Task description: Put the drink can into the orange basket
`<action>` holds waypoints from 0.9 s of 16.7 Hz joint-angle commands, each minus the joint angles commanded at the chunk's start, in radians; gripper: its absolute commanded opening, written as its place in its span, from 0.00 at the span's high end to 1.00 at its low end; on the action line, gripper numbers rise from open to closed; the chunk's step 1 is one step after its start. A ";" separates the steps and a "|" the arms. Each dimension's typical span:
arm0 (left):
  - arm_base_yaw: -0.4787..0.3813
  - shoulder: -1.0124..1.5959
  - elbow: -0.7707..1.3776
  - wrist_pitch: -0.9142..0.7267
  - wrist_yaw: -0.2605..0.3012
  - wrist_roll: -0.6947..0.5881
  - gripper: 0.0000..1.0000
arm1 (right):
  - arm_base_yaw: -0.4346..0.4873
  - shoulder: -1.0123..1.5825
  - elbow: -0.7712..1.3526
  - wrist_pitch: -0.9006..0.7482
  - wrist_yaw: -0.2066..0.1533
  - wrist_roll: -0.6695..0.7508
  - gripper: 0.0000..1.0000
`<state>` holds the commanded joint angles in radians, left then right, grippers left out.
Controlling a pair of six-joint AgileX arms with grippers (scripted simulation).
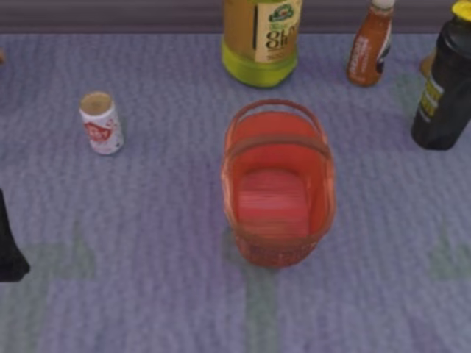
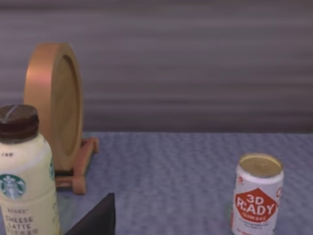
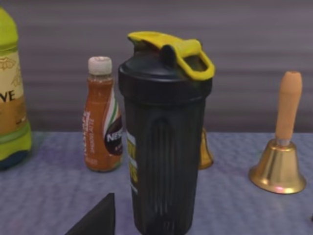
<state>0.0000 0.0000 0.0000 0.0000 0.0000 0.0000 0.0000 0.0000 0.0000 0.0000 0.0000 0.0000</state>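
Small white red-labelled drink can [image 1: 101, 123] stands at 9 o'clock of oval orange woven basket [image 1: 278, 184], well apart. Gripper states cannot be told. Risk: can toppled by off-centre approach.

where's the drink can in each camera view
Top view: the drink can stands upright at the table's left, well apart from the orange basket at centre.
Left wrist view: the can stands low in the picture, red label facing the camera.
Right wrist view: not in it.
Shared landmark: the can's tan top, seen in the top and left wrist views.
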 joint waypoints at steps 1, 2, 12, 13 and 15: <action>0.000 0.000 0.000 0.000 0.000 0.000 0.00 | 0.000 0.000 0.000 0.000 0.000 0.000 0.00; 0.000 0.000 0.000 0.000 0.000 0.000 0.00 | 0.000 0.000 0.000 0.000 0.000 0.000 0.00; -0.048 0.431 0.365 -0.287 0.060 0.120 0.00 | 0.000 0.000 0.000 0.000 0.000 0.000 0.00; -0.055 0.511 0.436 -0.339 0.068 0.141 0.00 | 0.000 0.000 0.000 0.000 0.000 0.000 0.00; -0.069 0.682 0.589 -0.450 0.081 0.184 0.00 | 0.000 0.000 0.000 0.000 0.000 0.000 0.00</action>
<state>-0.0688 0.6824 0.5885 -0.4498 0.0814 0.1840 0.0000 0.0000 0.0000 0.0000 0.0000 0.0000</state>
